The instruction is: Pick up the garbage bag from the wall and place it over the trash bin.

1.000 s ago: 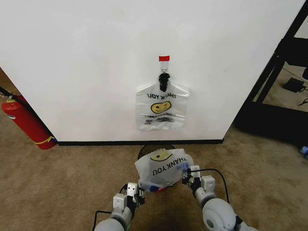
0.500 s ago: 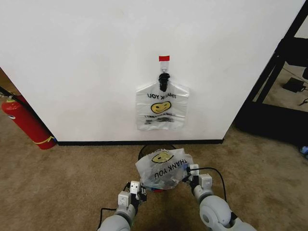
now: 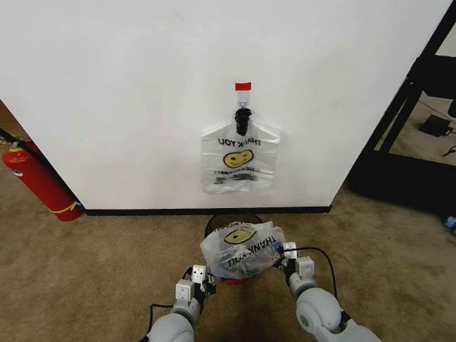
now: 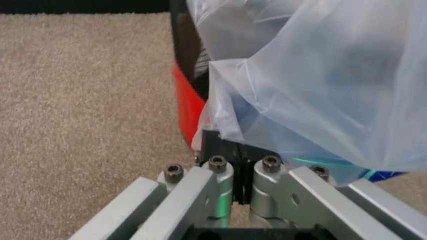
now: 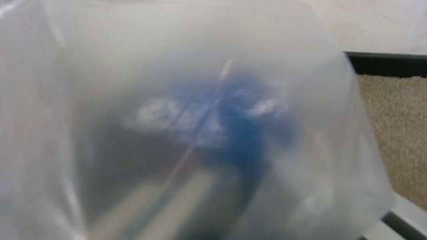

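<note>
Between the two grippers, low over the bin, hangs the bag. Left gripper has its jaws together, pinching the bag's edge; right gripper has its jaws shut too, pinching the thin film. If the thin film slips, the mouth could collapse short of the rim. Another bag hangs on the wall.
</note>
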